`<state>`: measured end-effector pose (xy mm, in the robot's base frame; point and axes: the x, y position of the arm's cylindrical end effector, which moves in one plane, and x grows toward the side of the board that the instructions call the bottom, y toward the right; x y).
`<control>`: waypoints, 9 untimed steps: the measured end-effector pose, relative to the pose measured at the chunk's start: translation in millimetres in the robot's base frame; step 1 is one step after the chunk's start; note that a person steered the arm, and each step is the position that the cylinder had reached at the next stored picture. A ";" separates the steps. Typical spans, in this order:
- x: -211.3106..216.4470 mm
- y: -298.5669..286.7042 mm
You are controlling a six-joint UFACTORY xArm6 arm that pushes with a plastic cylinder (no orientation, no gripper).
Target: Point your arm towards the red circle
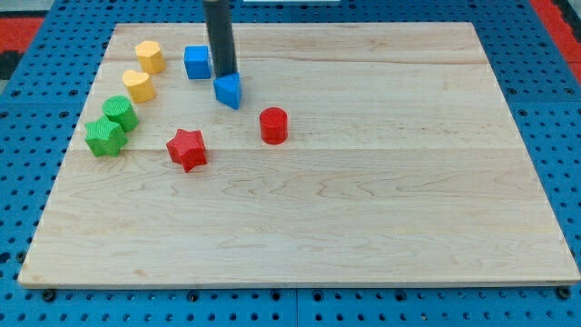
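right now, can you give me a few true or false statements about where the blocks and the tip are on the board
1. My tip is right at the blue triangular block. True.
2. The red cylinder lies to the view's left of the red star. False: it lies to the star's right.
3. Two yellow blocks sit near the board's top left. True.
4. My tip touches the red cylinder. False: it is apart from it, up and to the view's left.
5. The two green blocks sit at the view's right edge. False: they are at the left, close together.
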<state>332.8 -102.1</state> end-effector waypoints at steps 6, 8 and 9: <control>155.0 144.3; 157.1 24.1; 144.6 45.0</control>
<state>477.4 -57.1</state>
